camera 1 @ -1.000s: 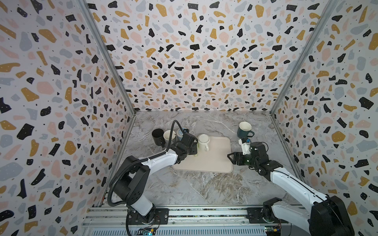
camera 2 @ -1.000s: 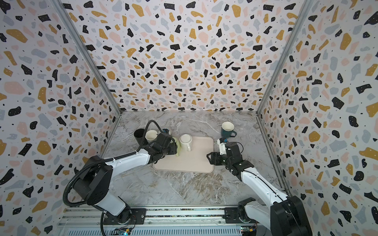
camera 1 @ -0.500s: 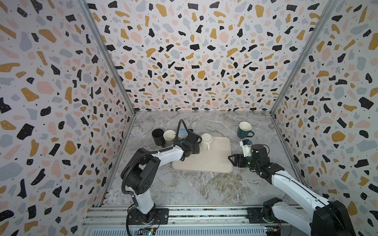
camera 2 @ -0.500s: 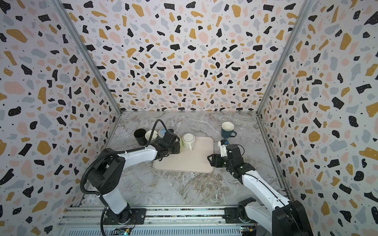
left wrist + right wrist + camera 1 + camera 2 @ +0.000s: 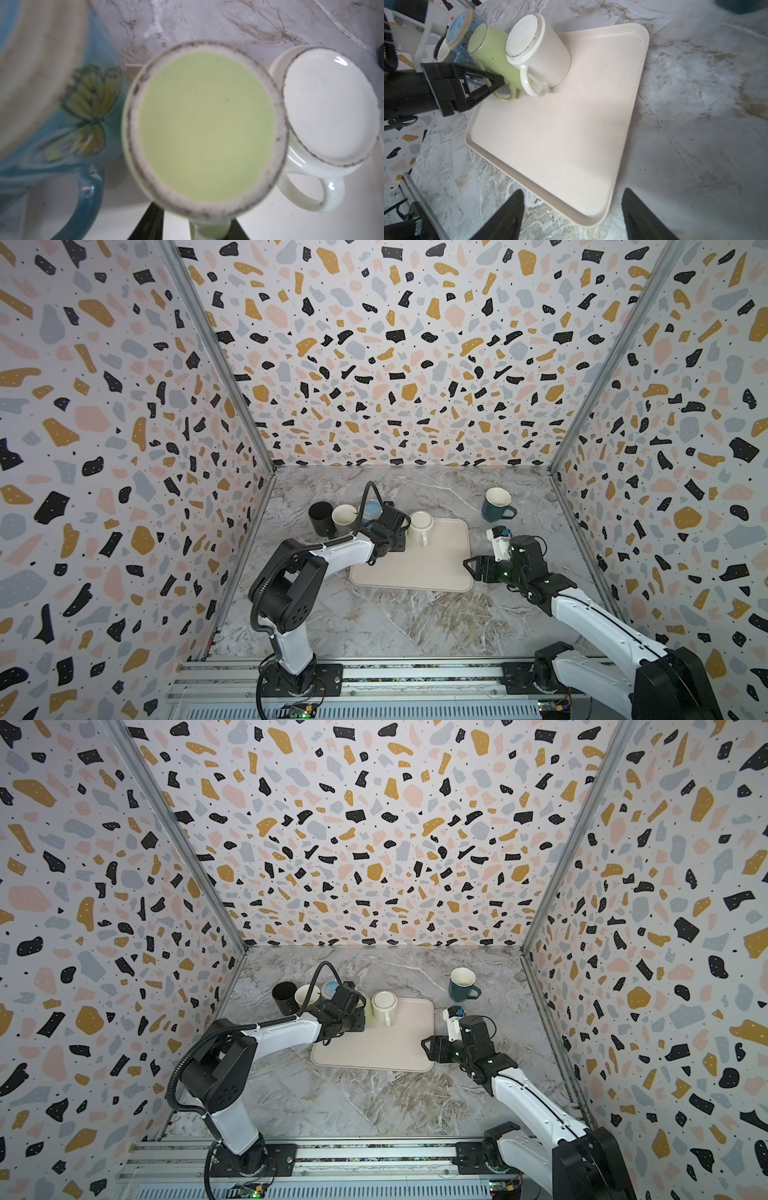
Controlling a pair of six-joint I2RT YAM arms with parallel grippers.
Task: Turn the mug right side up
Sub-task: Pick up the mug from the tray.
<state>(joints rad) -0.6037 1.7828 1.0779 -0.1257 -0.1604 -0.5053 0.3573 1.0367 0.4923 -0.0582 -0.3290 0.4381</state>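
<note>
Where the grey-veined marble tabletop point(image 5: 415, 626) met the room, three terrazzo-patterned walls point(image 5: 374, 364) closed it in at the back and sides, with metal posts in the corners and an aluminium rail point(image 5: 374, 672) across the front, where both arms were mounted. A cream tray point(image 5: 415, 572) lay flat near the middle of the marble. On the bare stone to the left of the tray's far corner stood a black mug point(image 5: 320, 516) and a cream mug point(image 5: 344, 516), both mouth up. A teal mug point(image 5: 496, 506) stood alone, mouth up, well to the right.

The green mug point(image 5: 205, 124) sat on the tray's far left corner, upside down. Its scuffed base ring faced up and its mouth was down on the tray, so its long axis ran vertically. Its handle pointed toward the front, into the left gripper point(image 5: 395, 537). A white mug point(image 5: 419, 526), also inverted, stood close against it on the right. A blue butterfly mug point(image 5: 89, 116), base up too, stood just beside it on the left.

The left gripper's jaws stood either side of the green handle. The wrist view was too blurred to show whether they were pinching it. The right gripper point(image 5: 476, 568) hung low by the tray's near right corner, its fingers point(image 5: 512, 214) spread wide with nothing between them.
</note>
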